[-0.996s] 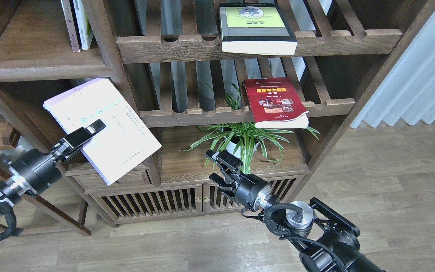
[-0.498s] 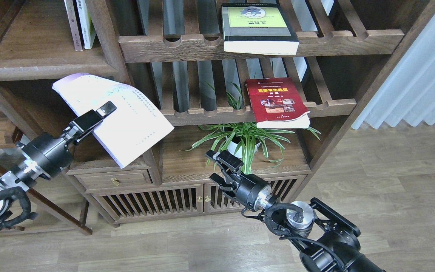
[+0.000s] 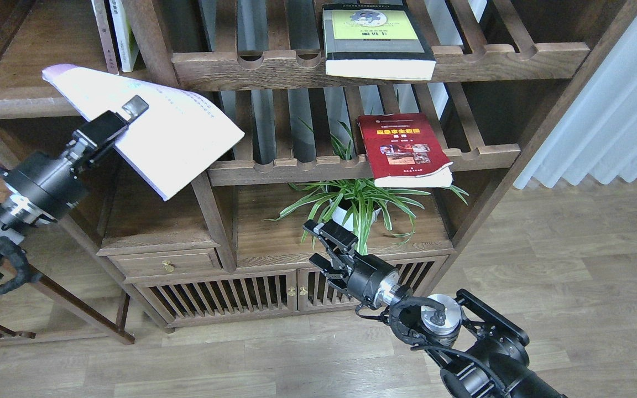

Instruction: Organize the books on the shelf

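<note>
Our left tool (image 3: 125,119) is clamped on the pale lavender-white paperback book (image 3: 152,132), held in the air, tilted, just in front of the solid dark-brown wooden shelf board (image 3: 47,99) at upper left. We judge the book light but floppy: gripped near one edge, its free corner sags toward the upright post (image 3: 152,50), which it could catch on. Two thin upright books (image 3: 114,33) stand at the board's right end; the room to their left looks open.

Our right tool (image 3: 327,246) hangs empty, fingers parted, before the green spider plant (image 3: 351,204). The red paperback with yellow title (image 3: 401,146) and the thick grey-black book with yellow-green panel (image 3: 376,38) lie on slatted racks, overhanging the front rails, which leaves their front edges free to pinch.
</note>
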`<state>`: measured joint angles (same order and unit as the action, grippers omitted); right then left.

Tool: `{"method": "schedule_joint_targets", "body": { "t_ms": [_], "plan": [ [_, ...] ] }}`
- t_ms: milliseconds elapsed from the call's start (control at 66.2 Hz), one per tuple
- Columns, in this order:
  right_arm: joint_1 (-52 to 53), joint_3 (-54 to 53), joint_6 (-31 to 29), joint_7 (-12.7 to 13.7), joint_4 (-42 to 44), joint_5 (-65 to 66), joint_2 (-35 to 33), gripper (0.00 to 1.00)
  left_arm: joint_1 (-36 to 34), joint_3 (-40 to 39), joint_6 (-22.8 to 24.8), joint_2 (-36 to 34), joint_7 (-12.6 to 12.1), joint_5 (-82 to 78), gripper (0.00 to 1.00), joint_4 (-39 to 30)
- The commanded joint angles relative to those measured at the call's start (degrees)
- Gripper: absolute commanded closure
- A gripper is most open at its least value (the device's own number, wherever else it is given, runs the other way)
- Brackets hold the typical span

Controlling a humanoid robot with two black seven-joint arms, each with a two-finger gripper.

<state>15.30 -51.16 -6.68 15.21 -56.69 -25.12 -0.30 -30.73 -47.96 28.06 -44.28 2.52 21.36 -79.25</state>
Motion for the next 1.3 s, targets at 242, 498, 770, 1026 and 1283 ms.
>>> {"method": "schedule_joint_targets", "body": {
  "t_ms": [242,498,770,1026,1283],
  "plan": [
    [0.0,0.1,0.0,0.0,0.0,0.1,0.0,0.01,0.1,-3.8,-0.1,-4.1,0.0,0.1,0.88,0.0],
    [-0.1,0.2,0.0,0.0,0.0,0.0,0.0,0.01,0.1,-4.9,-0.1,-8.9,-0.1,0.1,0.85,0.0],
    [0.0,0.3,-0.1,0.0,0.0,0.0,0.3,0.01,0.0,-4.9,-0.1,-12.6,-0.8,0.0,0.91,0.1],
    [0.0,0.2,-0.1,0.0,0.0,0.1,0.3,0.01,-0.1,-5.4,-0.1,-17.0,-1.3,0.0,0.96,0.6],
    [0.3,0.4,0.0,0.0,0.1,0.1,0.3,0.01,-4.8,-5.7,-0.1,-20.6,-5.1,-1.3,0.97,2.9]
  ]
}}
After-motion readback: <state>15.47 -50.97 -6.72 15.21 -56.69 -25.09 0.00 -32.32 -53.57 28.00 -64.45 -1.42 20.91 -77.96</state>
